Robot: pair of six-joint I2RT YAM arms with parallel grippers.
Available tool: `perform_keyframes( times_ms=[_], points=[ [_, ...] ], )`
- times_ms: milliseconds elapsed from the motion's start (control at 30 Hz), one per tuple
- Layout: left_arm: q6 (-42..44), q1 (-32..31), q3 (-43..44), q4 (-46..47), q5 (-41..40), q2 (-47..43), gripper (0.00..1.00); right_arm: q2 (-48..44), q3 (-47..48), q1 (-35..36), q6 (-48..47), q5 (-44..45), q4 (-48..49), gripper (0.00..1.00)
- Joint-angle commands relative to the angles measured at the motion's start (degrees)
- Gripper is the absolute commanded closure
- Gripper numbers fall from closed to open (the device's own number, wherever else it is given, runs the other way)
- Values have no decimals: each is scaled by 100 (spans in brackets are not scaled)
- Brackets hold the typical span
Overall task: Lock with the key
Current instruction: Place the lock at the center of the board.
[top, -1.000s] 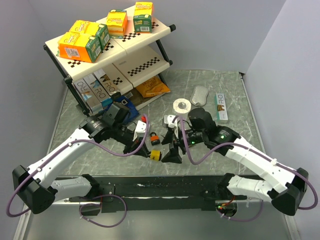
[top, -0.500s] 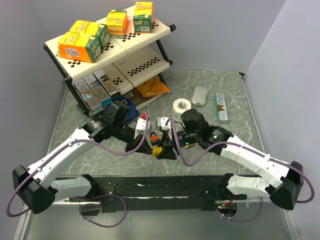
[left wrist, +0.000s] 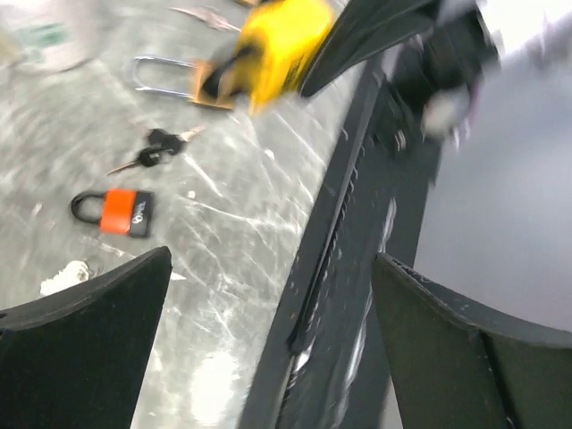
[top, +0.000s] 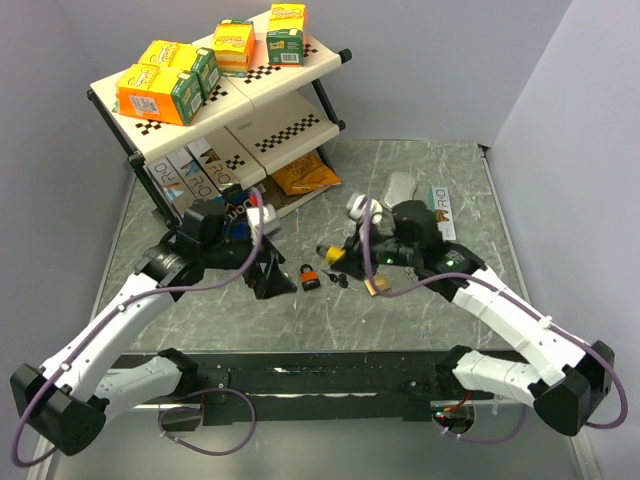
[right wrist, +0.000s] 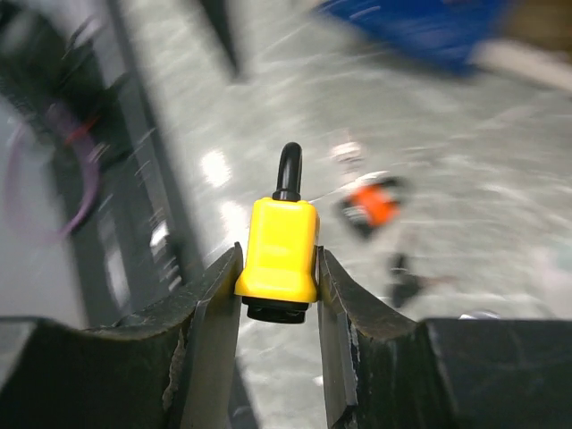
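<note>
Right gripper [right wrist: 278, 271], we see, clamps the yellow padlock [right wrist: 282, 246]; our left gripper [left wrist: 268, 308] gapes wide above the worktop [left wrist: 237, 219] — orange padlock [left wrist: 119, 213] and keys [left wrist: 159, 150] lie there, close together.

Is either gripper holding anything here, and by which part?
Right gripper grips the yellow padlock by its body's sides; left gripper open, empty.

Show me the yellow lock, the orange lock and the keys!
yellow lock [right wrist: 279, 250]: right wrist view, middle of its body.
orange lock [left wrist: 117, 212]: left wrist view, its orange body.
keys [left wrist: 154, 152]: left wrist view, the dark heads.
</note>
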Motion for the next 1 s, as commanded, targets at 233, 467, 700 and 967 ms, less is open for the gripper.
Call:
perform_keyframes(
  times_ms=[233, 467, 700, 967],
  points=[
    [-5296, 230, -81, 2710, -1049, 121, 4, -523, 177, -254, 1689, 2004, 1886, 100],
    [-6588, 230, 104, 3185, -1427, 579, 4, -391, 274, 97, 1725, 2752, 2026, 100],
    [-7433, 221, 104, 3625, -1559, 790, 1, -303, 327, 545, 1522, 3139, 2350, 100],
    [-7583, 98, 78, 3800, -1638, 896, 7, -66, 467, 748, 1469, 3421, 2606, 100]
  ],
)
